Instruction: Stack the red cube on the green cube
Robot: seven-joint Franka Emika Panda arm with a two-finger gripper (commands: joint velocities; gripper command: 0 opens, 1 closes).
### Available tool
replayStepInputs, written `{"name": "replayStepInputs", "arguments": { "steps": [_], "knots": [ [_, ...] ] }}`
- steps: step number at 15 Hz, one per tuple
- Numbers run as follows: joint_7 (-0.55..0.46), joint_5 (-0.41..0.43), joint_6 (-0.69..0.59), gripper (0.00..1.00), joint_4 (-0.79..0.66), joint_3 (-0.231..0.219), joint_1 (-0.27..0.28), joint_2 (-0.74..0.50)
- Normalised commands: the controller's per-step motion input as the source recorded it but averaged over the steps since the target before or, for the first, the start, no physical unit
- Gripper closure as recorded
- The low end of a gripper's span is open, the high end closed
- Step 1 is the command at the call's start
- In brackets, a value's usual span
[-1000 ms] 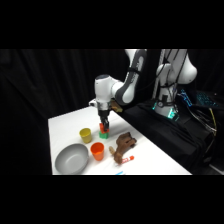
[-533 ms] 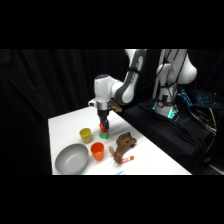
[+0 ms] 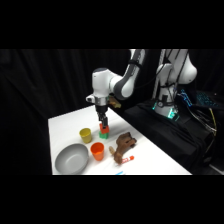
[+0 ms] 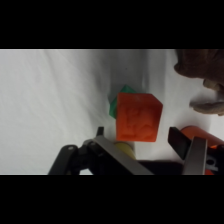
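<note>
The red cube [image 3: 103, 129] sits on top of the green cube [image 3: 103, 134] near the middle of the white table [image 3: 65, 125]. My gripper [image 3: 103, 123] hangs straight above the pair, its fingers just above the red cube. In the wrist view the red cube [image 4: 138, 118] fills the middle, and only a sliver of the green cube [image 4: 117, 103] shows from under its far left side. The gripper [image 4: 139, 136] is open: a small gap shows between each dark finger [image 4: 179, 140] and the red cube's sides.
A yellow cup [image 3: 86, 134] stands left of the stack and an orange cup [image 3: 97, 150] in front of it. A grey bowl [image 3: 71, 159] lies at the front left. A brown toy [image 3: 123, 145] and a red-tipped marker [image 3: 129, 159] lie to the right.
</note>
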Motion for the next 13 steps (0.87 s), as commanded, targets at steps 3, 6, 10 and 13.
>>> {"name": "replayStepInputs", "arguments": {
  "steps": [3, 6, 10, 13],
  "knots": [
    [0.02, -0.075, -0.42, 0.00, 0.00, -0.045, 0.056, -0.39],
    [0.02, -0.034, -0.48, 0.00, 0.10, -0.021, 0.043, -0.33],
    [0.04, -0.003, -0.46, 0.00, 0.19, -0.006, 0.039, -0.24],
    [0.07, 0.000, -0.40, 0.00, 0.20, -0.007, 0.033, -0.14]
  ]
}}
